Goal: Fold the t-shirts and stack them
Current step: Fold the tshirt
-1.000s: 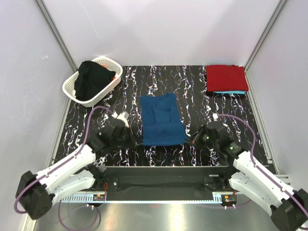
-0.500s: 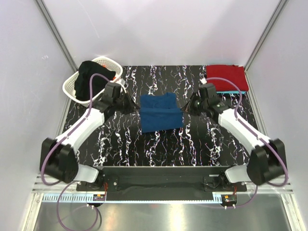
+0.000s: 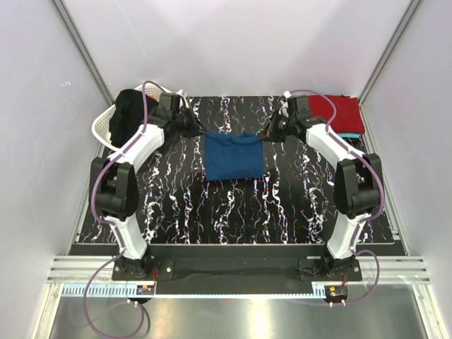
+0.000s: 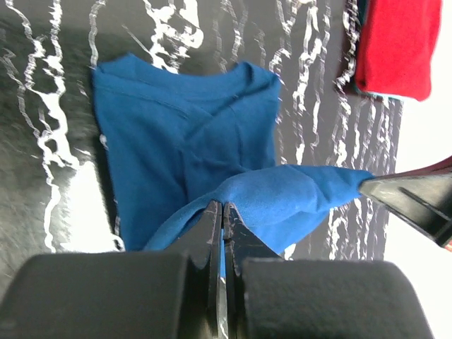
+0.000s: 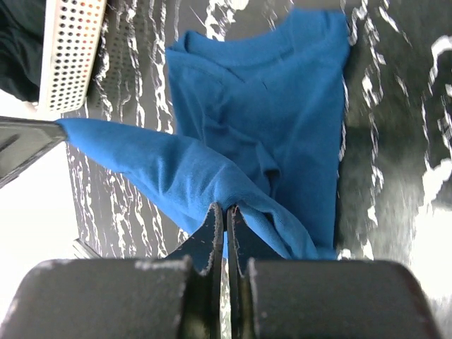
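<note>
Okay, so starting at the near edge: both arm bases sit there and the arms are stretched way out over the black marbled table (image 3: 296, 205). In the middle of the table lies the blue t-shirt (image 3: 234, 159), looking like a roughly square, doubled-over shape from above.

The left gripper (image 3: 194, 129) is at the shirt's far left corner and the right gripper (image 3: 270, 134) is at its far right corner. Both are clenched tight on the blue fabric. In each wrist view the fingers are pressed together with a pinch of cloth between them. The held edge is lifted off the table and runs as a band from one gripper across to the other. The rest of the shirt lies flat underneath, neckline visible.

Further back, in the far right corner, a folded red t-shirt (image 3: 332, 111) sits on top of a turquoise t-shirt (image 3: 346, 135), of which only a thin strip shows along the near edge. In the far left corner is the white basket (image 3: 101, 127), with a dark garment (image 3: 131, 113) heaped inside. The left arm's purple cable loops right above it.
</note>
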